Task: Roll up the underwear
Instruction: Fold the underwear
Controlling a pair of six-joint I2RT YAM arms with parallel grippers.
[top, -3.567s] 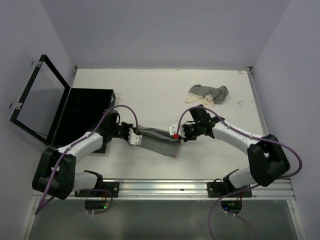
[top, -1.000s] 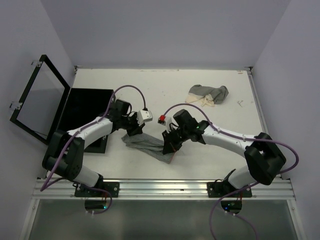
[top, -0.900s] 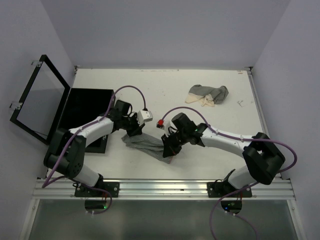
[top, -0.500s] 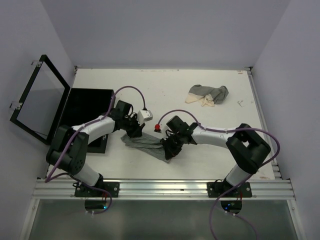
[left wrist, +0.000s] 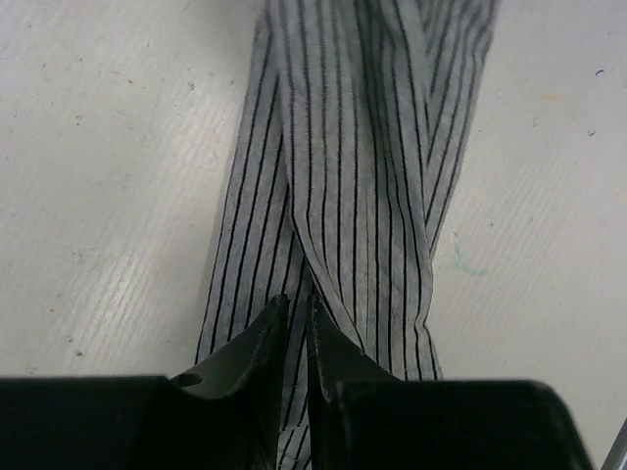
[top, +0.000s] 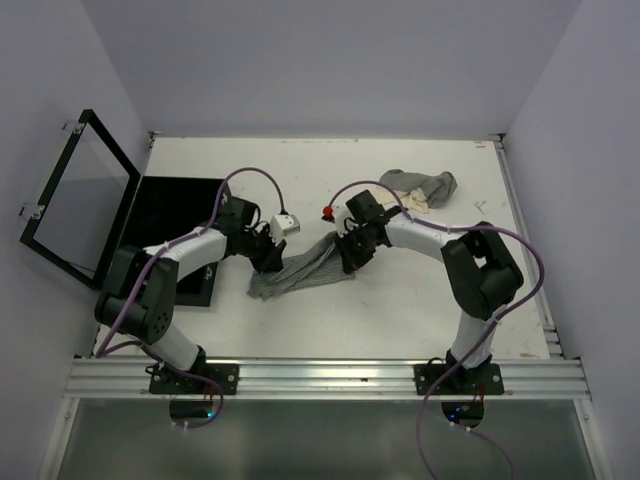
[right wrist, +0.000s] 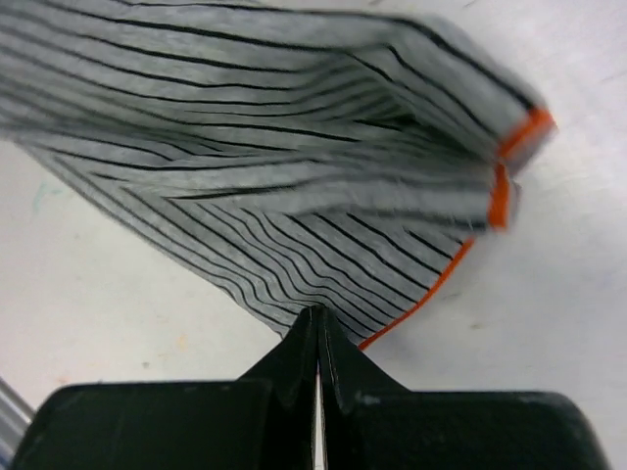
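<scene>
A flat black box [top: 170, 205], lid [top: 80, 198] open, sits at the table's [top: 320, 180] left.

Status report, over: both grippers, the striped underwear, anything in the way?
Left gripper and right gripper shut on striped underwear, one each end. Cloth stretched between, not rolled. Underwear pile and black box stand apart.

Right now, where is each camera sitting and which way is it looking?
Top camera: above and behind the robot, looking down at the table; the left arm, right arm, left gripper and right gripper show.
Left wrist: on the left arm, looking along its gripper at the striped underwear.
Right wrist: on the right arm, looking along its gripper at the cloth's orange-trimmed end.
Shared: all three see that underwear.
</scene>
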